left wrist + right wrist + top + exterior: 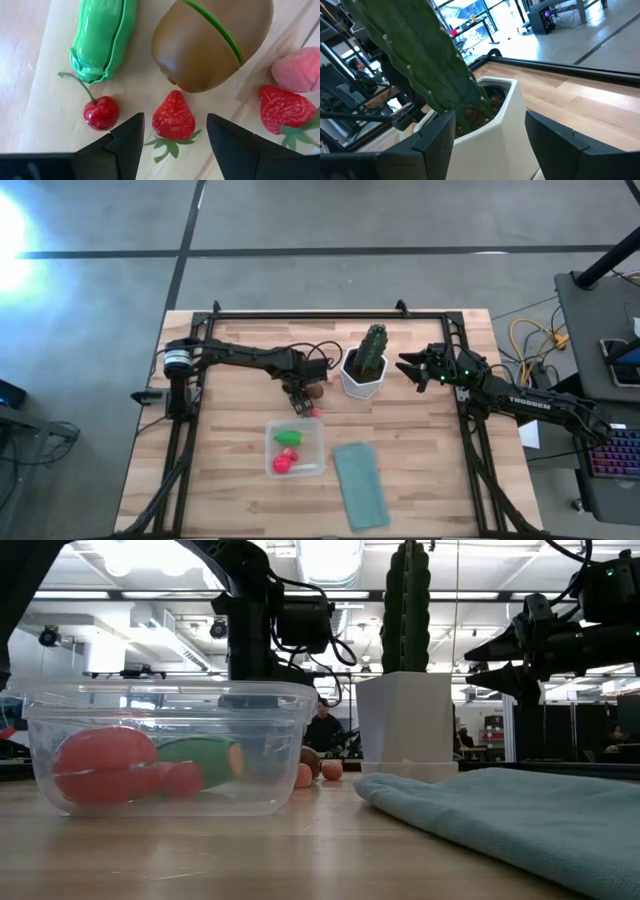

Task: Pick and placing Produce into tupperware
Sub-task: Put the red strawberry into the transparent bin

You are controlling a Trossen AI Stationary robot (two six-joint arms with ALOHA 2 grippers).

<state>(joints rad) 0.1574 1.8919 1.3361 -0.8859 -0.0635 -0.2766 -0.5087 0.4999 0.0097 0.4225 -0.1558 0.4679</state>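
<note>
Our left gripper point(175, 132) has its two dark fingers point(125, 140) spread apart with nothing between the pads yet; they straddle a small red toy strawberry with a green leafy cap point(173, 119) lying on the wooden table point(420, 470), a stance we read as lining up for a pick. Outward from it in the left wrist view, a glossy red cherry on a thin green stem point(101, 112) sits just beside one finger, a brown oval kiwi with a green seam point(212, 42) nearly touches the strawberry's tip, a green pea pod point(100, 40) lies beyond the cherry, and a second red strawberry point(286, 108) and a pale pink round piece point(297, 70) lie past the other finger. The cherry is close enough that a closing finger might nudge it.

In the high view, the clear square plastic tupperware point(313, 448) stands near the gripper at about 6 o'clock, holding a green piece and red pieces. A flat teal rectangular cloth point(360, 485) lies at the tub's 4 o'clock.

Our right gripper point(490, 135), jaws open and empty, waits facing the white pot point(495, 125) of the tall green cactus point(374, 348), at the pot's 3 o'clock, well clear of the carrying path.
</note>
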